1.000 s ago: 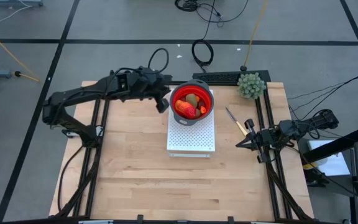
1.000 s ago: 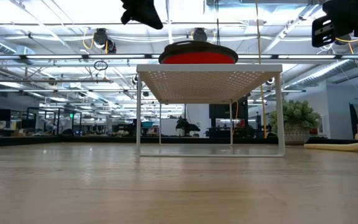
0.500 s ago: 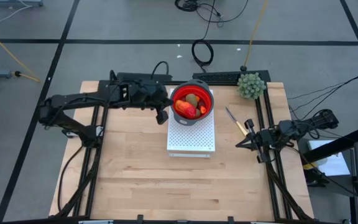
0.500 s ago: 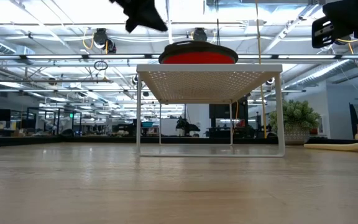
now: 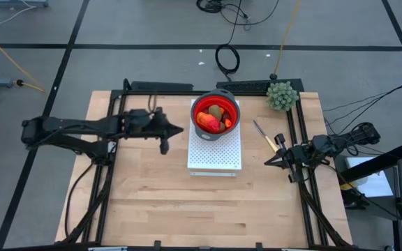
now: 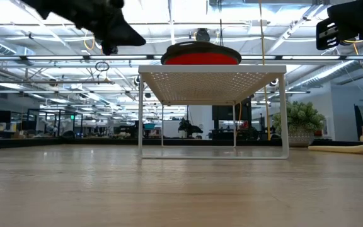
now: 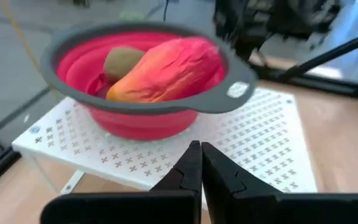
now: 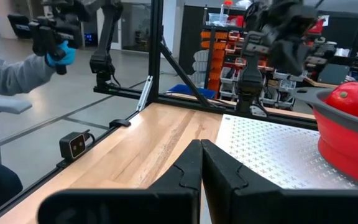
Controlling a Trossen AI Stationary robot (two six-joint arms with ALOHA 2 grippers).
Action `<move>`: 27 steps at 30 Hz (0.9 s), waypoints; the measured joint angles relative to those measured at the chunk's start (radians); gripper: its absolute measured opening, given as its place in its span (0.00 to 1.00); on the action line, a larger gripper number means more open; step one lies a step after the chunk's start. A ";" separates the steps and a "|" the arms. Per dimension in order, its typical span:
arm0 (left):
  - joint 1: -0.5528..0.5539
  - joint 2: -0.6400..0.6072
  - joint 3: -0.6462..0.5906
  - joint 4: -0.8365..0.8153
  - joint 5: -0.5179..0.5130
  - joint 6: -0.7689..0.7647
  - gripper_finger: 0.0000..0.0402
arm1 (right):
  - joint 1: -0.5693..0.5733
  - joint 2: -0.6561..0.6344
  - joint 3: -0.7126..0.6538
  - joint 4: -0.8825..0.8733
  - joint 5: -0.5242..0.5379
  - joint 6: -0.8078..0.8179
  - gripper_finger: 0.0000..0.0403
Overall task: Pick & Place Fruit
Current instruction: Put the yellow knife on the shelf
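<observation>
My fingers (image 7: 188, 174) are black. The bowl (image 7: 148, 118) ahead is red inside with a grey rim, holding a red-orange fruit (image 7: 166, 65) and a brown-green one (image 7: 122, 60). The rack (image 7: 260, 130) is white, patterned with small crosses. The table (image 5: 152, 188) is pale wood.

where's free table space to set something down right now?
Free: the whole near half of the table, in front of the white rack; also bare wood left of the rack, below the left gripper. Crowded: the rack, with the bowl, and the right side, with knife, green plant and right gripper.
</observation>
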 joint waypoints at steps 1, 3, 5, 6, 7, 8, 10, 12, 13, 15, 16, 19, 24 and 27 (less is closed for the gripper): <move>-0.006 -0.025 -0.035 0.038 0.000 0.003 0.01 | 0.000 0.000 0.000 0.000 0.001 0.000 0.00; -0.018 -0.075 -0.105 0.082 0.000 0.004 0.00 | 0.000 0.000 0.000 0.000 0.009 -0.001 0.00; -0.031 -0.121 -0.170 0.129 0.000 0.007 0.01 | 0.000 0.000 0.000 -0.002 0.038 0.001 0.00; -0.037 -0.142 -0.203 0.147 -0.001 0.013 0.02 | 0.000 0.000 0.000 -0.003 0.057 0.001 0.00; -0.040 -0.162 -0.232 0.173 0.000 0.018 0.01 | 0.000 0.000 0.000 -0.007 0.076 -0.002 0.00; -0.044 -0.182 -0.261 0.196 0.000 0.023 0.01 | 0.000 0.000 0.000 -0.013 0.095 -0.009 0.00; -0.049 -0.218 -0.317 0.226 0.000 0.025 0.00 | -0.001 0.000 0.000 -0.014 0.131 -0.024 0.00; -0.055 -0.248 -0.365 0.267 -0.001 0.023 0.01 | -0.001 0.000 0.000 -0.014 0.168 -0.040 0.00; -0.055 -0.262 -0.387 0.287 -0.001 0.024 0.02 | -0.001 0.000 0.000 -0.013 0.192 -0.045 0.00; -0.056 -0.285 -0.424 0.319 0.014 0.040 0.02 | -0.001 0.000 0.000 -0.014 0.253 -0.050 0.00; -0.056 -0.296 -0.438 0.327 0.023 0.059 0.02 | -0.001 0.000 0.000 -0.013 0.285 -0.051 0.00; -0.056 -0.324 -0.473 0.352 0.064 0.114 0.00 | -0.001 0.000 0.000 -0.013 0.374 -0.054 0.01; -0.057 -0.337 -0.503 0.379 0.120 0.111 0.03 | -0.001 0.000 0.000 0.001 0.393 -0.134 0.03; -0.056 -0.335 -0.517 0.381 0.122 0.139 0.02 | -0.001 0.000 0.000 0.047 0.487 -0.170 0.02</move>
